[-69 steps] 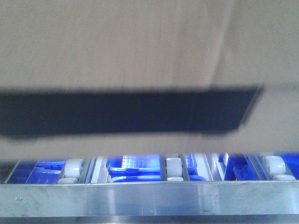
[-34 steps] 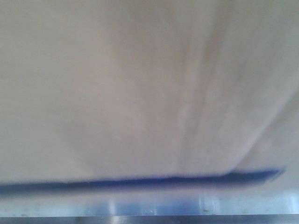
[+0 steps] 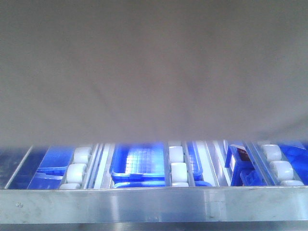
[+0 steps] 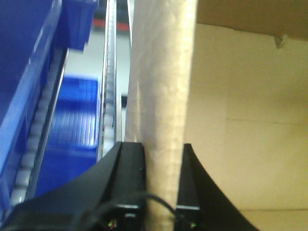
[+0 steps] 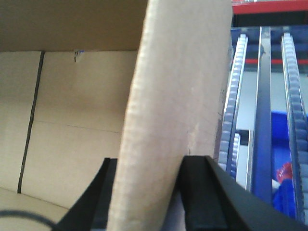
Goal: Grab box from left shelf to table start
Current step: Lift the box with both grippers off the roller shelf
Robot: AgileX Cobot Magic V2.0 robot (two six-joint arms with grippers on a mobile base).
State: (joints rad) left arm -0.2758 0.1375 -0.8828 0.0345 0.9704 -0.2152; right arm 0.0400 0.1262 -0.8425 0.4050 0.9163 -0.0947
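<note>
I am watching the box (image 3: 154,72) filling the upper two thirds of the front view as plain brown card. A second ago its black panel was crossing the middle of the frame. Half a second ago the card was covering almost everything down to the rail. Now its lower edge is sitting higher, and the rollers (image 3: 175,168) are showing again beneath it. I am reading that as the box coming up and off the left shelf (image 3: 154,204), so the lift looks well under way.

The left end effector (image 4: 161,149) is clenching one upright cardboard wall between its two black fingers, and the right end effector (image 5: 151,166) is doing the same on the opposite wall.

I am counting one box, two end effectors, one steel front rail, three lanes of white rollers in the lower band, and at least three blue crates (image 3: 139,166) behind them, too blurred to count exactly.
</note>
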